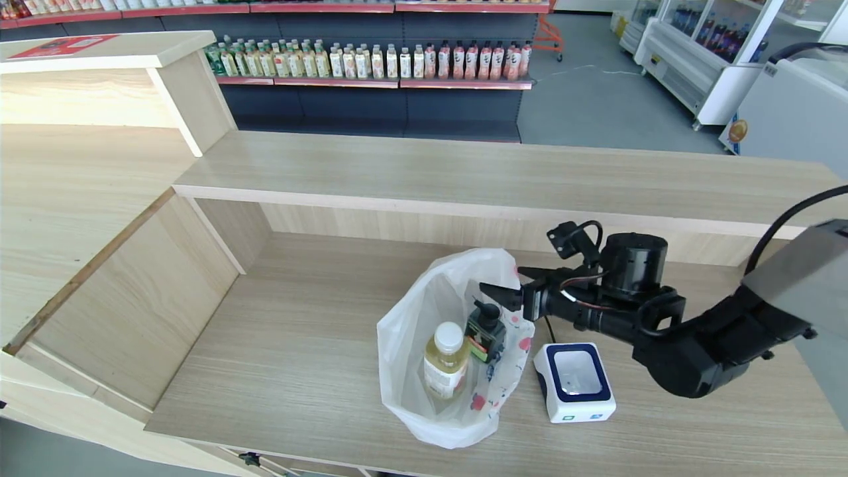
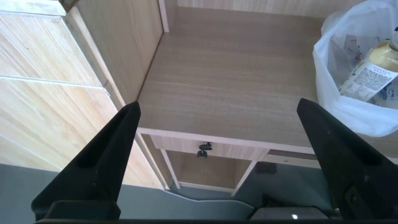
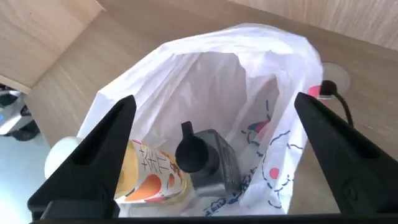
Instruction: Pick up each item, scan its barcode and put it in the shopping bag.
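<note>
**Fingers [image 1: 498, 296] wide over the shopping bag [image 1: 404, 331]: mind the snag**

On the right arm, the right fingers [image 3: 93, 162] are spread wide and hold nothing. They are poised just above the bag's mouth, on the side nearest the scanner [image 1: 575, 381]. The left fingers [image 2: 99, 162] are just as wide and bare, hanging off the near edge of the surface [image 1: 298, 358], well apart from the bag.

From where I stand, the bag itself is the main worry. It is thin plastic with nothing to support it, slumped open on the surface, and its rim rises close beside the right fingers. If they draw off low or sideways, I reckon a tip could hook the plastic and drag the bag over. It would then fall against the scanner, which sits just beside it. Inside, the yellow drink bottle [image 1: 445, 361] and the dark pump bottle [image 1: 485, 331] stand close together. The pump head is right beneath the fingers, so a downward move would strike it.

Behind the bag, the raised ledge [image 1: 497, 172] hems in any retreat that way. The scanner's thin cable [image 1: 548, 328] runs between bag and scanner, one more thing to catch.
</note>
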You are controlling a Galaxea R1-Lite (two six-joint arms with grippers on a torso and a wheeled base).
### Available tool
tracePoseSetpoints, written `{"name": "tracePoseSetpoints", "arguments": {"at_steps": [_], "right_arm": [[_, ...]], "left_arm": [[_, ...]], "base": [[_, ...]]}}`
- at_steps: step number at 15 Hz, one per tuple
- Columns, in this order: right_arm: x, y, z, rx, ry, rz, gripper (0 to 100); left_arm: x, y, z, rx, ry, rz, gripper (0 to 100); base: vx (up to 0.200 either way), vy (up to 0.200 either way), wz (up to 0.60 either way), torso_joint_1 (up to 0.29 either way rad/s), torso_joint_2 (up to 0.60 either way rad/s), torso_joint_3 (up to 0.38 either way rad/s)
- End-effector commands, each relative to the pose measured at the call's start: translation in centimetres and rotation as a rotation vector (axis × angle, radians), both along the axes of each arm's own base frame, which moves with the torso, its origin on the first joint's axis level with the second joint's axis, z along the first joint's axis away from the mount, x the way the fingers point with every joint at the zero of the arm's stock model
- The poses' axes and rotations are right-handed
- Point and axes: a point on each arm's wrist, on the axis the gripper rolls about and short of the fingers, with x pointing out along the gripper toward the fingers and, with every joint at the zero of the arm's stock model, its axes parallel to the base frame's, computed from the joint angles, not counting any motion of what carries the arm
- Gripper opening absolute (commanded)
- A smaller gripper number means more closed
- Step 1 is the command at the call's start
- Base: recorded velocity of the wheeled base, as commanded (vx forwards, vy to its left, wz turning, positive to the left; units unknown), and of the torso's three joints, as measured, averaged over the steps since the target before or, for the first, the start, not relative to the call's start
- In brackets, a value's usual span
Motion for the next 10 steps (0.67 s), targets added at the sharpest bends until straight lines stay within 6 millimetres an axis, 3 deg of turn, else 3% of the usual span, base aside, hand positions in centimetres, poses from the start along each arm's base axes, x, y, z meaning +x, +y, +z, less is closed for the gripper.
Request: {"name": "tracePoseSetpoints", "arguments": {"at_steps": [1,3,4,5,6,7,10], "right_arm": [[-3.3,-4.5,4.4,0.041,-0.062,-0.093,100],[-9.0,-7.9,7.1,0.03,-0.06,-0.177,100],[-12.5,-9.4,7.9,0.006,-0.03,-0.257,100],[-14.4,-10.1,8.0,-0.015,-0.013,-0.318,100],[-18.5,-11.5,7.2,-0.083,0.0,-0.494,100],[-19.8,-12.0,6.7,-0.095,0.001,-0.542,100],[-28.2,-13.8,1.1,-0.105,-0.008,-0.675,100]], "left_arm": [[0.0,0.0,0.0,0.0,0.0,0.0,100],[0.0,0.0,0.0,0.0,0.0,0.0,100],[0.0,0.0,0.0,0.0,0.0,0.0,100],[0.0,0.0,0.0,0.0,0.0,0.0,100],[0.0,0.0,0.0,0.0,0.0,0.0,100],[0.0,0.0,0.0,0.0,0.0,0.0,100],[0.0,0.0,0.0,0.0,0.0,0.0,100]], "base": [[0.0,0.0,0.0,0.0,0.0,0.0],[0.0,0.0,0.0,0.0,0.0,0.0],[0.0,0.0,0.0,0.0,0.0,0.0],[0.0,0.0,0.0,0.0,0.0,0.0],[0.0,0.0,0.0,0.0,0.0,0.0],[0.0,0.0,0.0,0.0,0.0,0.0],[0.0,0.0,0.0,0.0,0.0,0.0]]}}
